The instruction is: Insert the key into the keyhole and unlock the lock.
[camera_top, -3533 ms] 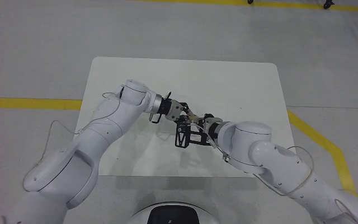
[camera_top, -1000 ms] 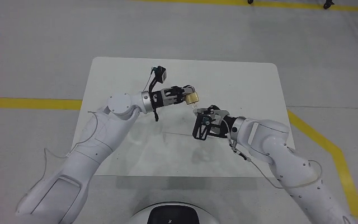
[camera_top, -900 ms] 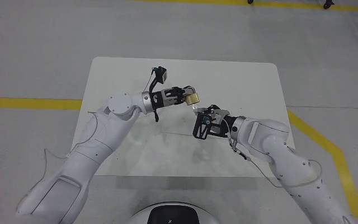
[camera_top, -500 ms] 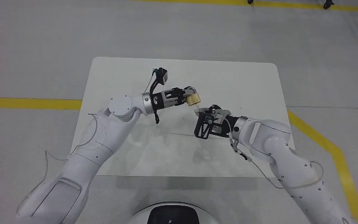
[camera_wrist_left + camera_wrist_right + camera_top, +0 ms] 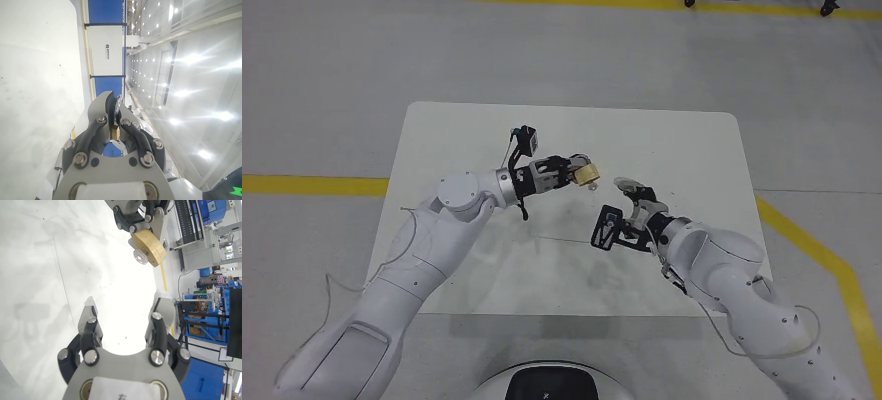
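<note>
My left gripper [image 5: 577, 172] is shut on a brass padlock [image 5: 587, 176] and holds it above the middle of the white table [image 5: 672, 150]. In the right wrist view the padlock [image 5: 149, 246] faces the camera bottom first. A silver key [image 5: 140, 256] sticks out of its keyhole, with nothing holding it. My right gripper [image 5: 125, 299] stands open a short way from the key, fingers spread and empty. In the top view the right gripper [image 5: 614, 207] sits just right of and nearer than the lock. The left wrist view shows the left gripper [image 5: 114, 101] clamped on the lock's shackle [image 5: 118, 101] and brass body [image 5: 114, 133].
The tabletop [image 5: 37, 256] under both grippers is bare, with a thin seam line and a few dark specks. Yellow floor tape [image 5: 302, 185] runs past the table's left and right sides.
Both arms rose from low over the table centre, and the left carried the lock farther back. In the last half second the right gripper opened, let go of the key and drew back.
</note>
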{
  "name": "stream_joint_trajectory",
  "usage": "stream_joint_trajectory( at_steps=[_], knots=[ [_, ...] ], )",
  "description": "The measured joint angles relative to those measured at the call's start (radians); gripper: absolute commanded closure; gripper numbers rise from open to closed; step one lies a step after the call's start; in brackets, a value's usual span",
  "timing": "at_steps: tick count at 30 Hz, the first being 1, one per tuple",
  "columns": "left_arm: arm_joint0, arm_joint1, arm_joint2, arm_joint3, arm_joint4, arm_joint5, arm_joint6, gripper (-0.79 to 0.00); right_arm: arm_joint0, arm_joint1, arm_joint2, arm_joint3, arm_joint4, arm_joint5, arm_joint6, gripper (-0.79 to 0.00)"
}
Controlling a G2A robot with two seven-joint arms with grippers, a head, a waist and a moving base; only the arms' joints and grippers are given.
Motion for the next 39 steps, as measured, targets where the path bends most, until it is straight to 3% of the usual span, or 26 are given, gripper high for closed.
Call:
stream_joint_trajectory(
  at_steps=[3,5,8,10,16,19,21,22,24,26,31,39],
  knots=[
    [0.008,0.000,-0.006,-0.007,0.005,-0.011,0.017,0.000,0.000,0.000,0.000,0.000,-0.001,0.000,0.003,-0.785],
    [0.031,0.001,-0.021,-0.030,0.021,-0.050,0.095,0.000,-0.004,-0.002,0.006,0.003,0.019,0.010,-0.018,-0.785],
    [0.074,0.001,-0.040,-0.071,0.053,-0.135,0.213,0.000,-0.013,-0.003,0.045,0.041,0.081,0.030,-0.176,-0.767],
    [0.106,0.001,-0.052,-0.097,0.040,-0.171,0.258,0.000,-0.026,-0.002,0.075,0.065,0.076,0.066,-0.301,-0.680],
    [0.144,-0.005,-0.051,-0.117,0.027,-0.136,0.305,0.000,-0.082,-0.005,0.070,0.097,-0.108,0.192,-0.497,-0.653],
    [0.138,-0.009,-0.037,-0.118,0.060,-0.107,0.324,0.000,-0.072,-0.011,0.046,0.120,-0.149,0.202,-0.520,-0.619],
    [0.134,-0.010,-0.029,-0.119,0.086,-0.084,0.328,0.000,-0.059,-0.015,0.035,0.134,-0.161,0.201,-0.529,-0.517],
    [0.131,-0.011,-0.024,-0.119,0.097,-0.069,0.326,0.000,-0.052,-0.017,0.030,0.140,-0.170,0.197,-0.530,-0.394],
    [0.126,-0.012,-0.017,-0.120,0.116,-0.038,0.325,0.000,-0.034,-0.021,0.017,0.149,-0.208,0.190,-0.515,-0.323],
    [0.123,-0.014,-0.013,-0.124,0.132,-0.019,0.331,0.000,-0.019,-0.025,-0.003,0.148,-0.249,0.183,-0.490,-0.305],
    [0.124,-0.018,-0.009,-0.134,0.155,-0.003,0.342,0.000,0.008,-0.037,-0.034,0.155,-0.306,0.166,-0.428,-0.354],
    [0.122,-0.021,-0.015,-0.134,0.166,0.021,0.327,0.000,0.025,-0.051,-0.060,0.154,-0.339,0.158,-0.399,-0.296]
  ],
)
